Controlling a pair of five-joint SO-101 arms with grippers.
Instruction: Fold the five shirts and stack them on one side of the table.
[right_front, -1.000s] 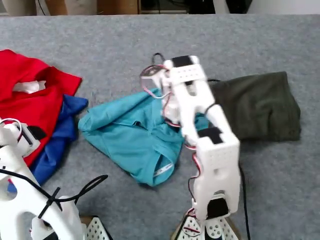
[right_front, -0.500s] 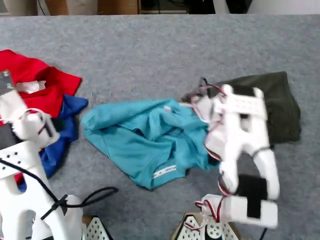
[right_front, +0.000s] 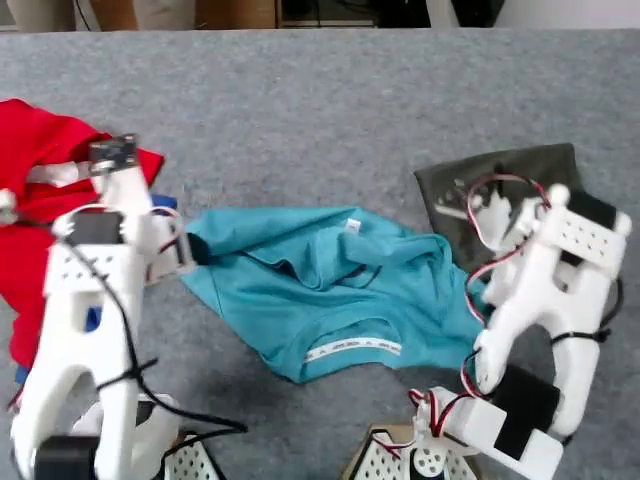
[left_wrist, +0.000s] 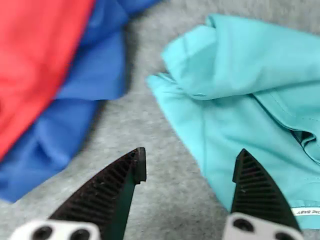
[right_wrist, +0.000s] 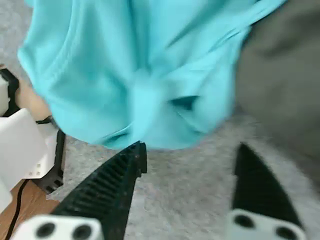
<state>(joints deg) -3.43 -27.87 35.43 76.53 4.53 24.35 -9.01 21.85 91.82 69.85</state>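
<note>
Left hand (left_wrist: 191, 159) swings in beside teal shirt (right_front: 330, 285), jaws apart; right hand (right_wrist: 192, 150) pulls back near olive shirt (right_front: 520, 180), jaws apart, empty. Teal shirt spreads wider on worktop (right_front: 300, 90).

grey table (right_front: 300, 100) lying open along the far side, teal shirt (right_front: 330, 290) spreading across the middle, red shirt (right_front: 40, 130) and olive shirt (right_front: 520, 160) flanking it

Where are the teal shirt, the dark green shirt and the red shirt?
teal shirt (right_front: 330, 290), high view, middle of the cloth.
dark green shirt (right_front: 520, 163), high view, bare part by its far edge.
red shirt (right_front: 40, 135), high view, just beyond its collar.
</note>
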